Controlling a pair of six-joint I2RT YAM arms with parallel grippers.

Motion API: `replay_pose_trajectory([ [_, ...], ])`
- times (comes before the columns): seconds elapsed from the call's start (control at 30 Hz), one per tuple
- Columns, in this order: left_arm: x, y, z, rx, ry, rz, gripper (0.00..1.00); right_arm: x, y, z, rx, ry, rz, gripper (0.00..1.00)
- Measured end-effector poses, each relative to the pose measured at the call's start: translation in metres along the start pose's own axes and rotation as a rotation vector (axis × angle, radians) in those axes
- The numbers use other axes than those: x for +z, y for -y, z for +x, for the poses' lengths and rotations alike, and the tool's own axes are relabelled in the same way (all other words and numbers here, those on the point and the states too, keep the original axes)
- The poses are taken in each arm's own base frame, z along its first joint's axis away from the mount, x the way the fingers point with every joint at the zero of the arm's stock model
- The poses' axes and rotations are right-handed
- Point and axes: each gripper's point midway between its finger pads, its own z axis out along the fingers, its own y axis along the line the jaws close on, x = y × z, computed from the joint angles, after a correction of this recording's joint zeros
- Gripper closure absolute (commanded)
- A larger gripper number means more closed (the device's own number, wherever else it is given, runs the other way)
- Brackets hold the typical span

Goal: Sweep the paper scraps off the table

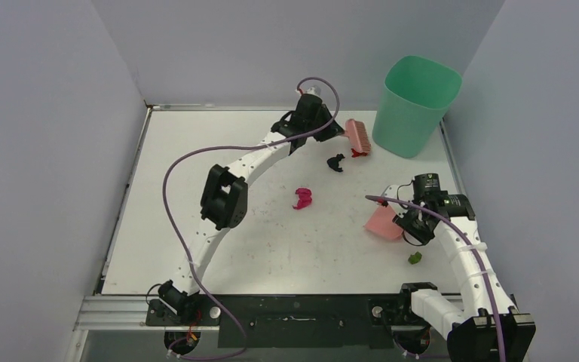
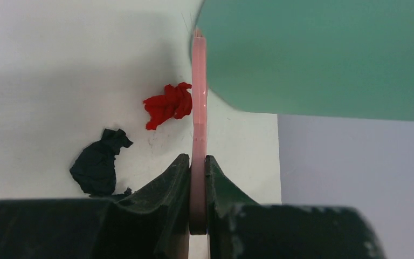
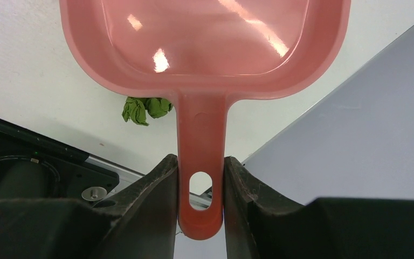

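- Step in hand, by judgement, is gathering: the left claw [image 2: 197,162] is clamping shut on the flat pink plastic brush [image 2: 198,97], which is standing just beside the crumpled red paper scrap [image 2: 167,105] and near the black paper scrap [image 2: 98,162].
- The right claw [image 3: 200,162] is gripping the handle of the glossy pink plastic dustpan [image 3: 205,43], well apart from the brush.
- The magenta paper scrap [image 1: 302,198] is lying mid-way across the white-grey table [image 1: 196,151]; the green paper scrap [image 3: 145,108] is lying beside the dustpan.
- The next move is calling for sweeping the red paper scrap with the brush towards the black one.

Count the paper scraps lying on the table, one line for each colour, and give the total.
red scrap: 1
black scrap: 1
magenta scrap: 1
green scrap: 1
Total: 4
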Motion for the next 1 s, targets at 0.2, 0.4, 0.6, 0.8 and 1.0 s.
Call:
replay_pose_trajectory([
  [0.2, 0.039, -0.061, 0.045, -0.135, -0.099, -0.075, 1.00, -0.002, -0.001, 0.001, 0.000, -0.006, -0.006, 0.95],
  [0.4, 0.004, -0.098, 0.053, -0.222, -0.092, -0.127, 1.00, -0.002, -0.003, 0.003, 0.001, -0.012, -0.014, 0.95],
  [0.6, -0.088, -0.121, 0.033, -0.227, -0.027, -0.186, 1.00, -0.001, -0.005, 0.005, -0.010, -0.025, -0.028, 0.95],
  [0.8, -0.205, -0.158, 0.050, -0.220, 0.036, -0.277, 1.00, -0.005, 0.000, 0.000, -0.012, -0.024, -0.034, 0.95],
  [1.0, -0.261, -0.134, 0.043, -0.073, 0.033, -0.275, 1.00, 0.000, -0.001, -0.007, -0.024, -0.020, -0.076, 0.95],
])
